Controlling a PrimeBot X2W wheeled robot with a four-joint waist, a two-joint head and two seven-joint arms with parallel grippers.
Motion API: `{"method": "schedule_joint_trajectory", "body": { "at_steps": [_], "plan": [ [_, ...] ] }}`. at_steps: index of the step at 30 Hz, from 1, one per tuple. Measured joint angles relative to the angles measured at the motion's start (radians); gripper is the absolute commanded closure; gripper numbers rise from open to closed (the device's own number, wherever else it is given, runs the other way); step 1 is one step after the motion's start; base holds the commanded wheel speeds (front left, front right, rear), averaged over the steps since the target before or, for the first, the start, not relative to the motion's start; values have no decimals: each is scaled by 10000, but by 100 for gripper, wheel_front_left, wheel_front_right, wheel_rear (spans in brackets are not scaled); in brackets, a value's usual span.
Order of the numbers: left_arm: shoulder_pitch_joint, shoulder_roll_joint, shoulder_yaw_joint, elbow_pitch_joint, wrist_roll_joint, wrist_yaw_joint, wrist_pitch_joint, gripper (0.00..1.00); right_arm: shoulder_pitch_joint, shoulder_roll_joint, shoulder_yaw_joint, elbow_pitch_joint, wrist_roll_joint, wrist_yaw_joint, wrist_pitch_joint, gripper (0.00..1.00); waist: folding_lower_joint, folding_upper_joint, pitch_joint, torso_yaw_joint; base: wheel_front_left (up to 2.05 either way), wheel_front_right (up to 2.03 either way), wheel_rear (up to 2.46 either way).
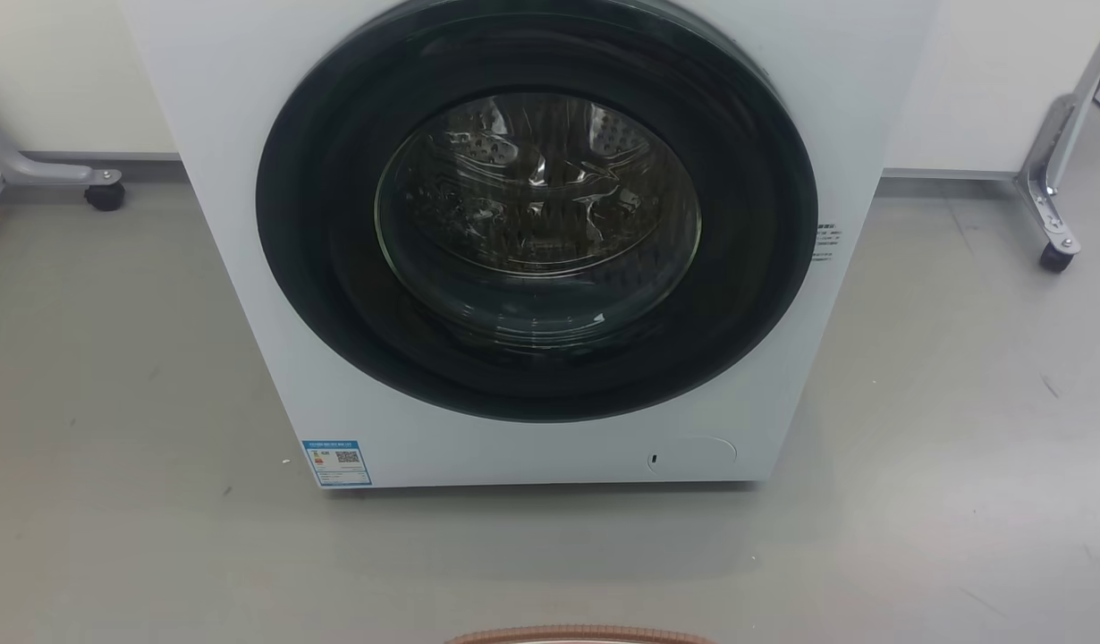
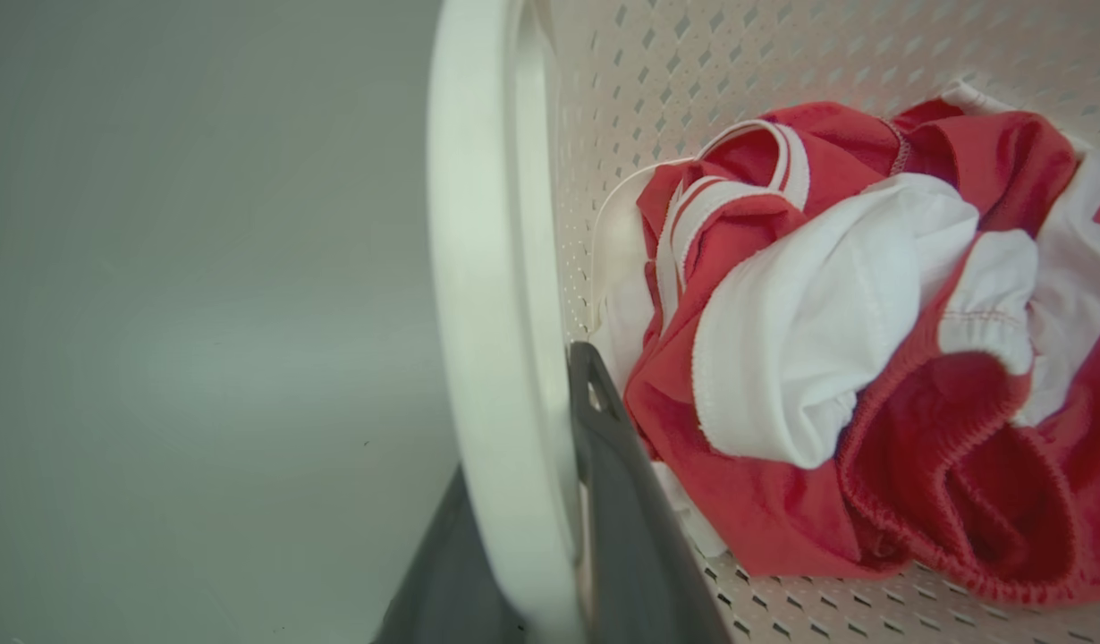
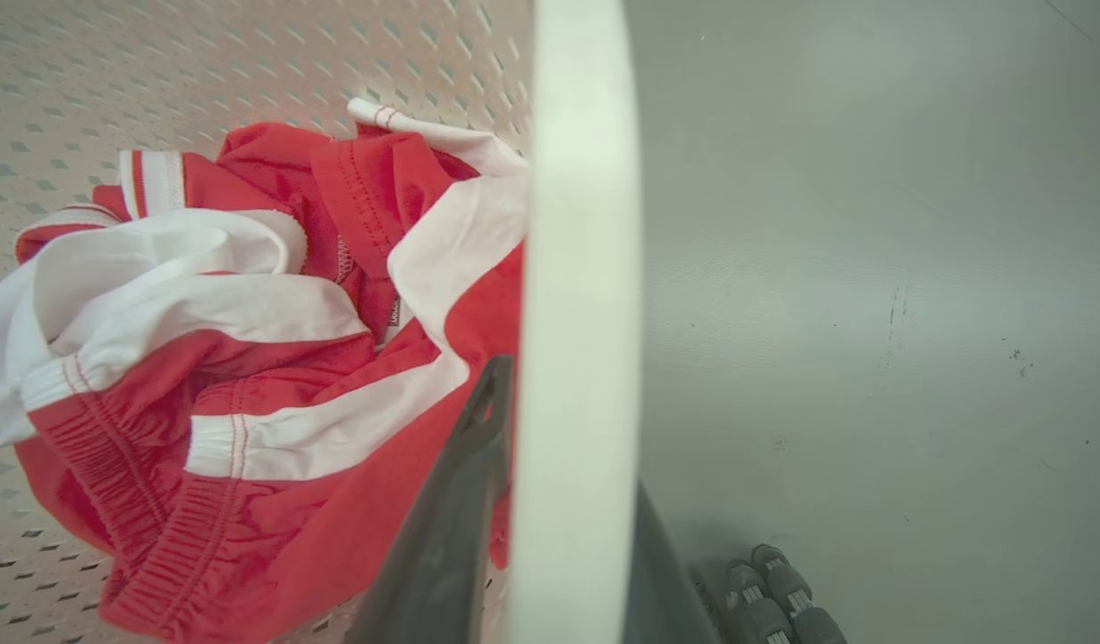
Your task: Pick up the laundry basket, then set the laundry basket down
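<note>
The laundry basket [image 1: 581,634] shows as a strip of brown woven-look rim at the bottom edge of the head view. Its cream perforated wall [image 2: 693,63] holds crumpled red and white clothes [image 2: 872,358]. My left gripper [image 2: 523,429] is shut on one white loop handle [image 2: 478,224], one dark finger inside the basket and one outside. My right gripper [image 3: 572,438] clamps the other white handle [image 3: 581,179] the same way, beside the basket wall [image 3: 201,63] and the clothes [image 3: 246,340].
A white front-loading washing machine [image 1: 532,233] with its round dark door shut stands straight ahead on the grey floor [image 1: 112,402]. Metal frame legs on casters stand at the far left [image 1: 103,192] and far right [image 1: 1055,255]. Dark ribbed rollers [image 3: 774,599] lie below the right handle.
</note>
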Motion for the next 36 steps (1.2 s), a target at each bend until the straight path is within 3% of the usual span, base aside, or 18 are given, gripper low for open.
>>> {"method": "schedule_joint_trajectory", "body": {
  "at_steps": [15, 36],
  "plan": [
    [-110, 40, -127, -90, -31, 44, -29, 100, -125, -15, 136, -10, 182, 0, -155, 100, 0, 0, 290, -16, 0, 0, 0],
    [-2915, 98, 378, -161, -44, 107, -268, 100, -3389, -104, -42, 169, 59, 0, -347, 100, 3, 1, 2664, 103, 0, 0, 0]
  ]
}}
